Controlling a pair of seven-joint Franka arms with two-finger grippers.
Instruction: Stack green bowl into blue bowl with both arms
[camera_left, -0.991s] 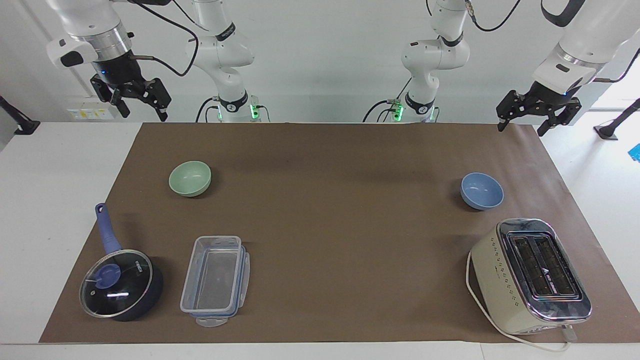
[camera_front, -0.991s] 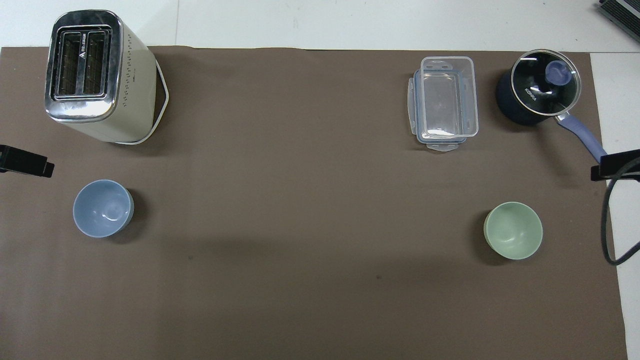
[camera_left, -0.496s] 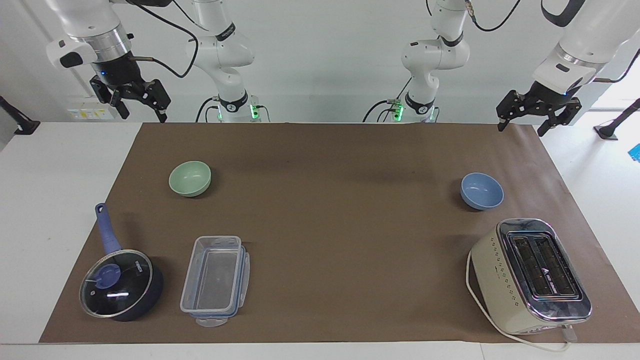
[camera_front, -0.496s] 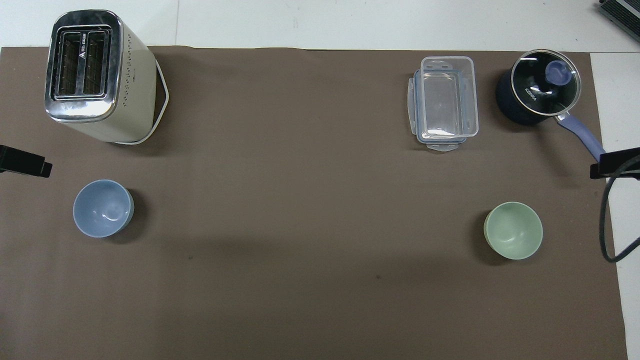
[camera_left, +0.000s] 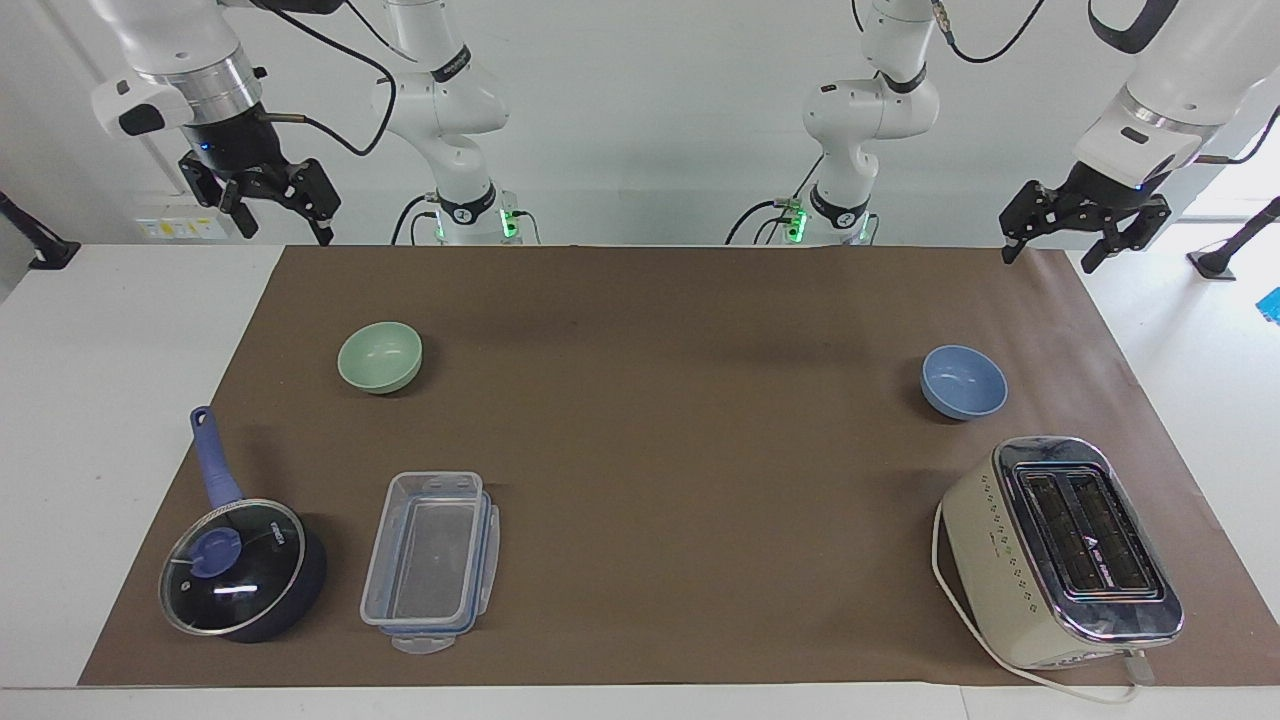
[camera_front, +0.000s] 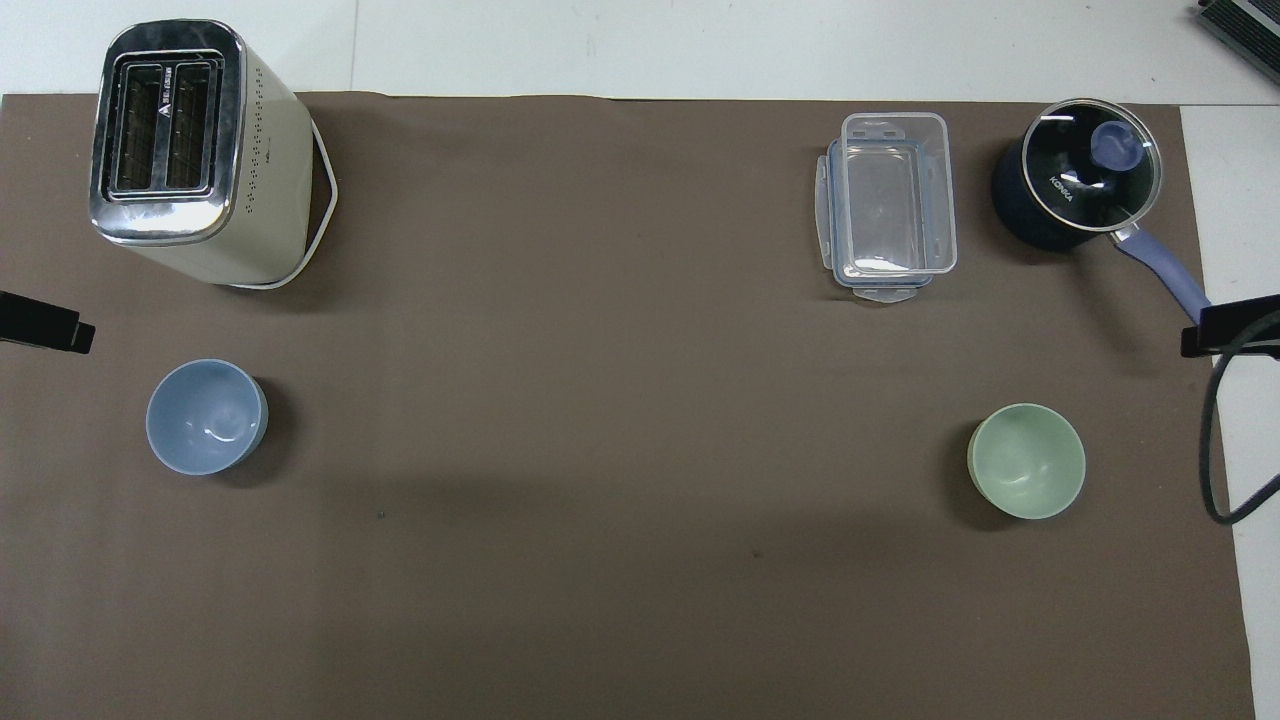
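Bowls apart, 1 at each end of the brown mat on the bench (camera_left: 120, 330). Green bowl (camera_left: 380, 357) toward the right arm's end, upright and empty, nearer to the robots than the lidded saucepan (camera_left: 243, 568) and the clear plastic food container (camera_left: 432, 560). Blue bowl (camera_left: 964, 381) toward the left arm's end, likewise upright and empty, nearer to the robots than the cream toaster (camera_left: 1062, 552), and well apart from the green one.

Right hand (camera_left: 268, 205) raised at the mat's right side, well out from the robots' edge, fingers spread wide, holding nothing. Green bowl a little nearer to the robots than it and slightly toward the middle of the bench: clearly the right arm's bowl to fetch. Left hand (camera_left: 1078, 225) raised at the opposite side, well out from the robots' edge, also spread wide and empty, with the blue bowl slightly nearer to the robots than it and a little toward the middle.

No grasp begun on either bowl. Likely first move: right hand down onto the green bowl's rim. Both bowls round, so no long axis to line up with; any rim point serves. Stacking then depends on closing the wide gap between the 2 bowls, probably by each arm working from its own end.
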